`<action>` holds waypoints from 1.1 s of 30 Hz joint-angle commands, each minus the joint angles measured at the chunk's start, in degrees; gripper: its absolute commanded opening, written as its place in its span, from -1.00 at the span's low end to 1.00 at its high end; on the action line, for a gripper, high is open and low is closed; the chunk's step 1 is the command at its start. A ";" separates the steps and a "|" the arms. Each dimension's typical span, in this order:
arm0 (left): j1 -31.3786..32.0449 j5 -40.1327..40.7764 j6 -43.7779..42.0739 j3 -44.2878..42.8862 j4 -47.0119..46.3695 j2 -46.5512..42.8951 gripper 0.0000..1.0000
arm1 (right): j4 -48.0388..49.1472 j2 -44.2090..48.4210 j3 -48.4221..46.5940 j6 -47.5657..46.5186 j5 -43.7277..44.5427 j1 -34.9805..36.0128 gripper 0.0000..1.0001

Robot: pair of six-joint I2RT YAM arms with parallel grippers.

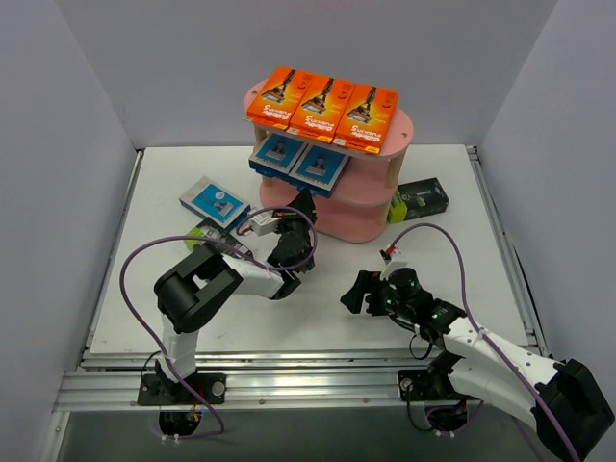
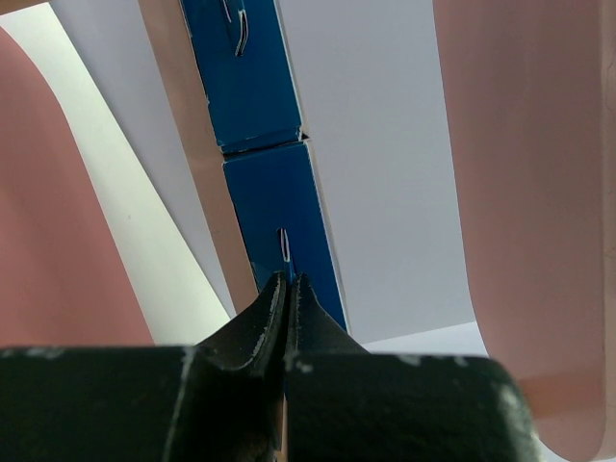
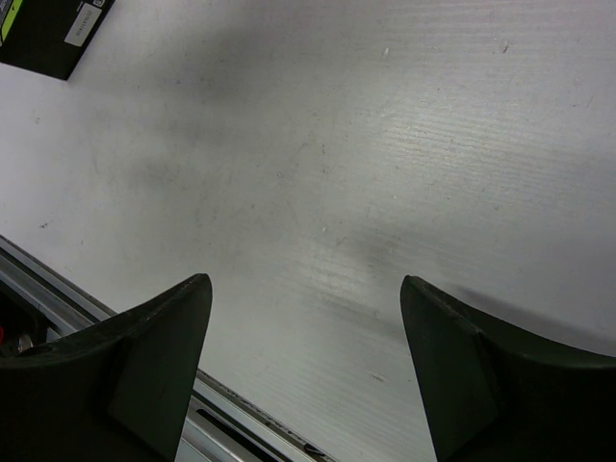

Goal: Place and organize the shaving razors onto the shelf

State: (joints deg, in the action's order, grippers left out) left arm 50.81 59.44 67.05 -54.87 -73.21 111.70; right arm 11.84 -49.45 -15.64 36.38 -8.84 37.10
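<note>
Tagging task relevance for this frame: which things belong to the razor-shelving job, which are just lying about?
Job: pink shelf; three orange packs on its top tier; two blue packs on the middle tier; blue-and-white pack on the table; black pack right of the shelf; black-and-green pack partly under the left arm.
Lying about: purple cables; aluminium rail at the near edge.

Pink three-tier shelf [image 1: 404, 130], partly filled.
Three orange packs [image 1: 322, 104] lie side by side on its top tier and two blue packs [image 1: 298, 162] on the middle; a blue-and-white pack [image 1: 215, 201] and a black pack [image 1: 418, 200] lie on the surface [image 1: 327, 318] either side.
</note>
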 commanded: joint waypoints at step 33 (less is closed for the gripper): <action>-1.68 -4.07 -2.18 1.96 -3.78 -1.66 -0.21 | 1.44 -0.03 -0.80 -0.52 0.40 -0.36 0.50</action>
State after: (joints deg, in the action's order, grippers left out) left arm 49.54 56.49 66.39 -53.60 -74.00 112.42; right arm 12.60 -49.56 -15.64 36.36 -8.82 37.10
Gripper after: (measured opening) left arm 0.392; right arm 0.749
